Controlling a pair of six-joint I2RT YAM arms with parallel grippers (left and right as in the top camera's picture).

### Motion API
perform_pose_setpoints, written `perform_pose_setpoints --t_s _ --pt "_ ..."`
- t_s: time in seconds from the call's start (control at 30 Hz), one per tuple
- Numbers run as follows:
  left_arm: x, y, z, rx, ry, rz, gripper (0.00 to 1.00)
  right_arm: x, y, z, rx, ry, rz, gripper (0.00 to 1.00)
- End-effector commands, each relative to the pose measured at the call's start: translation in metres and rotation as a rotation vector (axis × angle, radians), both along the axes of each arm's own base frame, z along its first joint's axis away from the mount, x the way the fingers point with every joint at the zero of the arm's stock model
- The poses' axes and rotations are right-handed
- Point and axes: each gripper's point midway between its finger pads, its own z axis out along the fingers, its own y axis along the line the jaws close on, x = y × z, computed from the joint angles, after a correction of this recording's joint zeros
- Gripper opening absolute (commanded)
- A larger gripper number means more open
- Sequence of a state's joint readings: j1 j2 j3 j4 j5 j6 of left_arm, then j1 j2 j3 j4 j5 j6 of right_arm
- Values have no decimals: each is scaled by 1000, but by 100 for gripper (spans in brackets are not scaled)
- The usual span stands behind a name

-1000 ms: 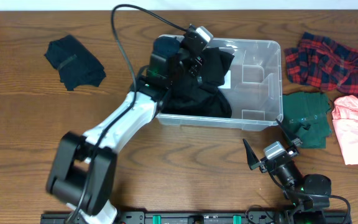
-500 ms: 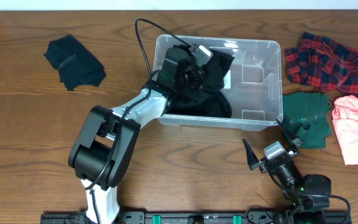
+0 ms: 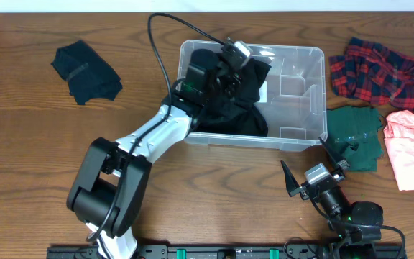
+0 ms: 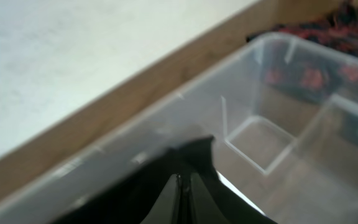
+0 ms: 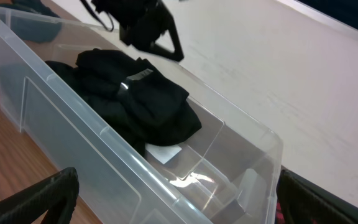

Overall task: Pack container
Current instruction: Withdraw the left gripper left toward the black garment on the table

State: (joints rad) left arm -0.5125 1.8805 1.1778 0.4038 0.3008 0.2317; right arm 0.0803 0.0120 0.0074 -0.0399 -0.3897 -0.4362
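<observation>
Black cloth (image 3: 236,108) lies heaped in the left half of the container (image 3: 326,86), which sits mid-table toward the far edge. My left gripper (image 4: 180,182) hovers over that heap, fingers pressed together on nothing (a drop-off done, I judge). My right gripper (image 3: 304,155) waits spread wide beside the green garment (image 3: 354,133); fetching the dark cloth at the table's left with my left gripper looks like the next move.

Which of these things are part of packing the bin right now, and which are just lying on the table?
In the job: clear container; black garment inside it; left gripper, shut above it.
Lying about: black cloth; red plaid garment; green garment; pink garment; right gripper, open and idle.
</observation>
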Motion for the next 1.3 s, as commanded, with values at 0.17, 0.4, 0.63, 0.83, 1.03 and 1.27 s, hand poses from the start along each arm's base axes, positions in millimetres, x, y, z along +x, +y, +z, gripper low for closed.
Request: perform_pose_setpoints --t_s 0.17,0.4,0.63,0.83,1.03,1.27 --pt "-6 -8 -52 51 105 -16 6 -1 2 0 -9 -5 13 99" --pt "-20 1 -112 140 261 -13 6 -1 2 0 -9 -5 12 99" --pt "-8 -5 -59 66 132 -12 6 -1 2 0 -8 -5 13 99" --pt "2 11 40 -28 -66 52 6 -1 2 0 -9 -5 13 99" --pt "16 79 106 -24 -175 293 6 -1 2 0 -9 -5 12 99" --pt "40 202 116 70 -184 678 6 -1 2 0 -9 -5 12 99"
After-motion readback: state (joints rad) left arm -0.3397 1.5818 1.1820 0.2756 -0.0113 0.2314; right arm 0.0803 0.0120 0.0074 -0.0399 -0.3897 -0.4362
